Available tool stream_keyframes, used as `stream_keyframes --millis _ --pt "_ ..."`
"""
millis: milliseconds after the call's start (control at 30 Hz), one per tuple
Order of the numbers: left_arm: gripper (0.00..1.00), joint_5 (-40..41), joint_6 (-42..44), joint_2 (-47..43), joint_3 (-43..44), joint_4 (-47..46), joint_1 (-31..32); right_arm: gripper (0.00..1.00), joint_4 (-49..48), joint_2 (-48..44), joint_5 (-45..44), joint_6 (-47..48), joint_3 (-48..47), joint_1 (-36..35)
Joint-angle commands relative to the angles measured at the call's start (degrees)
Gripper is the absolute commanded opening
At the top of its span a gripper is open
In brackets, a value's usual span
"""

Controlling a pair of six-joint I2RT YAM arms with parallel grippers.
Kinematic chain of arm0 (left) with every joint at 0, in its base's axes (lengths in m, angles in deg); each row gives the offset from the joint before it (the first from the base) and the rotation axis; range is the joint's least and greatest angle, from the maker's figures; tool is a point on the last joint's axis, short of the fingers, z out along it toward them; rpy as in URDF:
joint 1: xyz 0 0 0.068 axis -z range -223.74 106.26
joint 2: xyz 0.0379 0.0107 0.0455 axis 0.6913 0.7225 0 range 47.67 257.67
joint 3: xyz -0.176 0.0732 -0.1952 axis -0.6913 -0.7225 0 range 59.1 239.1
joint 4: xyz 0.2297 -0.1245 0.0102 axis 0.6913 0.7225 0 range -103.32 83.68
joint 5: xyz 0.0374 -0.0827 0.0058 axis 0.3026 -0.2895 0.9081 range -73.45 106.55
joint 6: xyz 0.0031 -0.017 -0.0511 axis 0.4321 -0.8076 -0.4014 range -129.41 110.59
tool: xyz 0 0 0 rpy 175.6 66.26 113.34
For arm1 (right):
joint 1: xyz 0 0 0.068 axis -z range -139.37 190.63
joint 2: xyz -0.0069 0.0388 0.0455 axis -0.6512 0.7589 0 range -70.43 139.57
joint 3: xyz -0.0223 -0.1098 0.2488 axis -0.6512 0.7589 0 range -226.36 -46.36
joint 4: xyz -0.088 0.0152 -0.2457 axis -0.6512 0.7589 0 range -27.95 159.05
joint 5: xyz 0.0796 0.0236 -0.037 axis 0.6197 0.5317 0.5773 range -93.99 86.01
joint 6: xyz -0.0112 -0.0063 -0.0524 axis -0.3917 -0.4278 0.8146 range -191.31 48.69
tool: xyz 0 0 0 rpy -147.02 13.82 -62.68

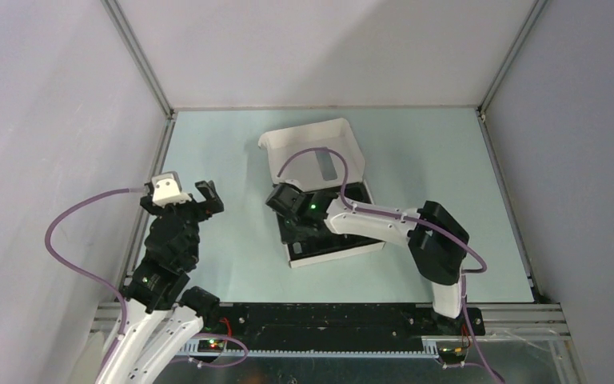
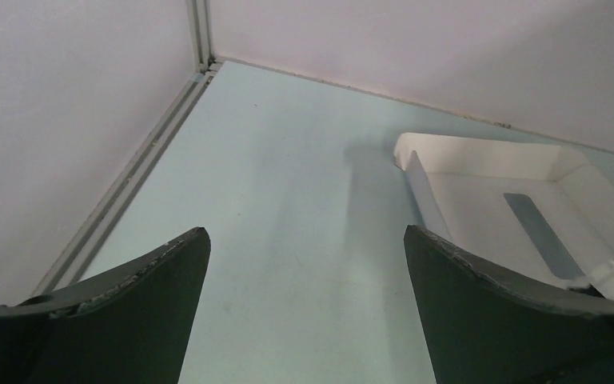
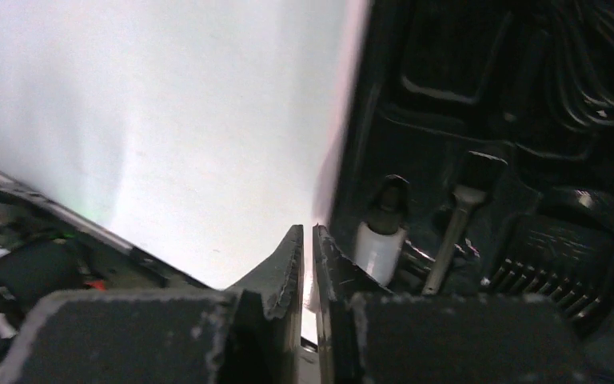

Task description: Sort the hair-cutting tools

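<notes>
Jaws of the right gripper (image 3: 308,236) stand all but together, with a hairline slit between them at the lower middle of the right wrist view. We see no tool in that slit, and we cannot tell whether it pinches the edge where white meets black.

Hair-cutting tools (image 3: 480,170) lie to the right of these jaws, seated in the black moulded insert (image 3: 448,104). The thin stick (image 3: 454,232) is right of centre, its long axis nearly up-and-down in the frame with the top leaning slightly right. The comb attachment (image 3: 556,272) is at lower right, teeth showing. A small white vial with black cap (image 3: 381,240) stands between the stick and the gripper's right-hand finger, just beside that finger.

We judge that the coming move turns on this offset. The stick runs roughly parallel to the slit, so the jaws would need to part and shift rightward in the frame to straddle it across its width.

In the top view the insert sits in the white box (image 1: 332,254) at centre frame, with the lid (image 1: 312,144) folded back toward the upper middle. The tools are too dark to separate there.

The left gripper (image 1: 185,196), at left of frame over the table (image 1: 232,264), has its jaws wide apart and holds nothing. It is well apart from the box, so we judge the right arm the nearer.
</notes>
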Motion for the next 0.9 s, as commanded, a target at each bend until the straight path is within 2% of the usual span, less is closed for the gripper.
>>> stream_keyframes --millis 0,33,67,133,233,400,567,667,867 --pt "0.98 -4.22 -4.54 2.32 3.93 1.99 -0.27 0.12 -2.86 0.41 1.08 1.46 -8.15 -0.71" --pt "0.98 -5.42 -5.11 3.67 4.96 2.39 -0.31 0.18 -2.98 0.04 1.15 3.16 -8.89 -0.68" --pt "0.98 -7.67 -7.66 7.45 8.02 5.54 -0.59 0.3 -3.07 -2.49 1.13 6.48 -8.91 0.87" --pt "0.98 -9.5 -9.88 10.92 10.44 7.21 -0.96 0.37 -2.96 -5.13 1.6 9.19 -7.99 3.06" --pt "0.98 -13.28 -13.51 17.04 13.27 8.01 -2.75 0.44 -1.53 -9.68 1.08 12.79 -6.54 7.59" --pt "0.98 -17.44 -18.12 28.42 18.57 9.24 -5.75 0.52 1.64 -12.61 3.2 18.4 -4.91 22.47" --pt "0.98 -18.77 -19.73 44.64 28.8 11.23 -6.39 0.52 2.52 -9.4 7.18 22.85 -9.12 34.72" --pt "1.0 -18.81 -20.25 54.88 33.45 11.48 -6.35 0.51 1.26 -5.02 9.79 27.14 -11.64 37.93" --pt "0.89 -18.2 -19.1 73.04 47.42 15.88 -6.51 0.47 5.38 8.48 9.88 28.64 -26.47 40.86"
